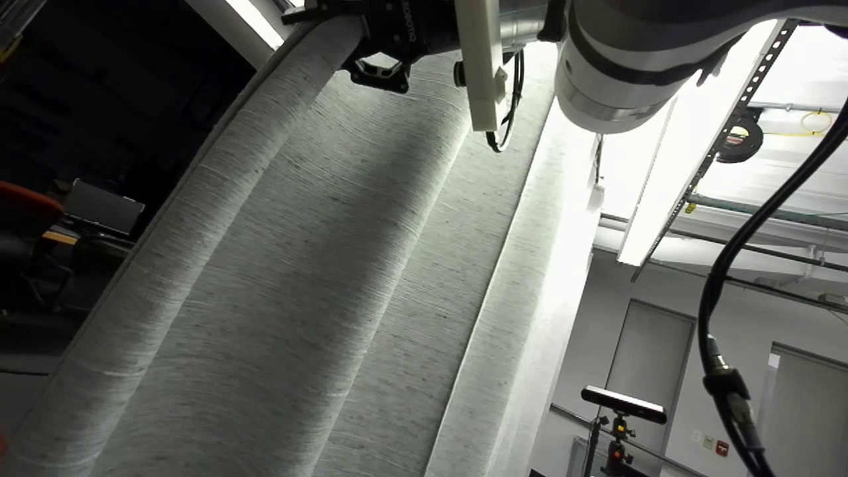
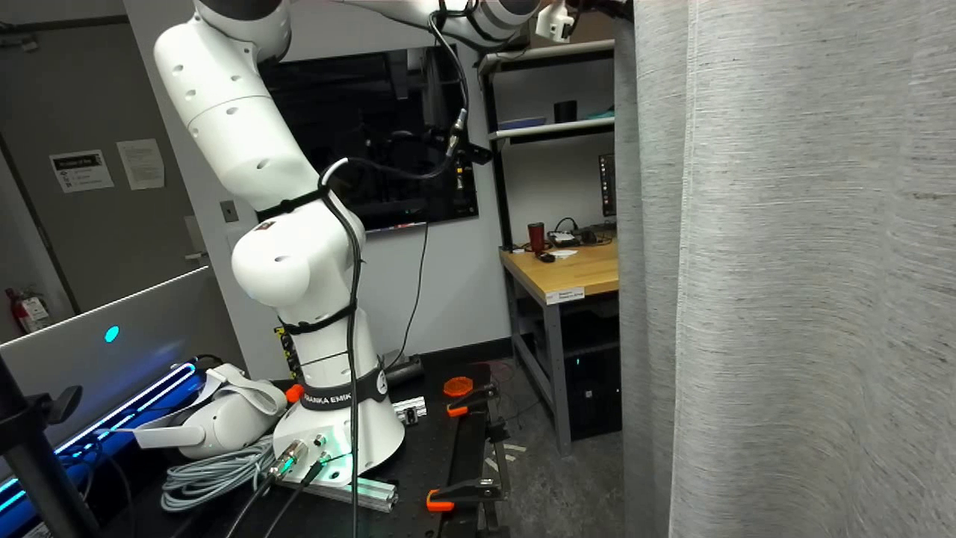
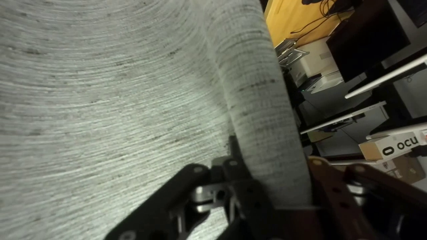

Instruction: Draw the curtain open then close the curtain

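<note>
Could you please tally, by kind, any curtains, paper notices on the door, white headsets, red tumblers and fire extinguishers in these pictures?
Curtain: 1
Paper notices: 2
White headset: 1
Red tumbler: 1
Fire extinguisher: 1
Total: 6

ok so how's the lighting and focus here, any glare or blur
In an exterior view, the ceiling light burns out to white and glare washes out one edge of the curtain; in an exterior view, the dark wall screen carries faint reflections; in the wrist view, the claw looks dark and slightly blurred.
</note>
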`<state>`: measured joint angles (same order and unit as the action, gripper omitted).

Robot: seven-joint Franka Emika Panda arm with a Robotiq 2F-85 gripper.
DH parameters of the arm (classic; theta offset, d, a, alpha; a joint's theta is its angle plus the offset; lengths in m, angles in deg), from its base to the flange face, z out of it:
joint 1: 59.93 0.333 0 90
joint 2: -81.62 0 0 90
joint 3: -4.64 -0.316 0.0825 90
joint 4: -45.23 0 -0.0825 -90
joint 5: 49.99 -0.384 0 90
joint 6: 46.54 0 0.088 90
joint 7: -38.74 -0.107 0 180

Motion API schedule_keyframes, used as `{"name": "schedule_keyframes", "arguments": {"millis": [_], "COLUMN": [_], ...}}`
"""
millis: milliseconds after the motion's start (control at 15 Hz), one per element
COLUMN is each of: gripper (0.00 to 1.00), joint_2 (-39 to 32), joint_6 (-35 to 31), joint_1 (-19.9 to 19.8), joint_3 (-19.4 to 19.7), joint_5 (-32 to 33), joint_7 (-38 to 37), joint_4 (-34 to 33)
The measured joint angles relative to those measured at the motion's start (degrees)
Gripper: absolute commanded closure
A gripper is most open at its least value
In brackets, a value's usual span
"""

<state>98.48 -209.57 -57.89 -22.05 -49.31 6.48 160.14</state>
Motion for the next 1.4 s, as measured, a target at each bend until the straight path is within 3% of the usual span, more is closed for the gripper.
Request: {"name": "schedule_keyframes", "arguments": {"millis": [133, 533, 800, 1400], "gripper": [1.00, 0.99, 0.99, 0.99], "joint_2": [-0.53, -1.88, -3.02, -10.30], "joint_6": [0.00, 0.00, 0.01, 0.36], "joint_1": [-1.41, -5.61, -10.70, -31.55], "joint_3": [-0.94, -2.27, -2.80, -3.89], "joint_5": [1.26, 3.86, 8.61, 37.35], "joint_7": [-1.52, -5.24, -9.19, -26.22], "joint_4": [-0.63, -1.98, -2.94, -12.68]}}
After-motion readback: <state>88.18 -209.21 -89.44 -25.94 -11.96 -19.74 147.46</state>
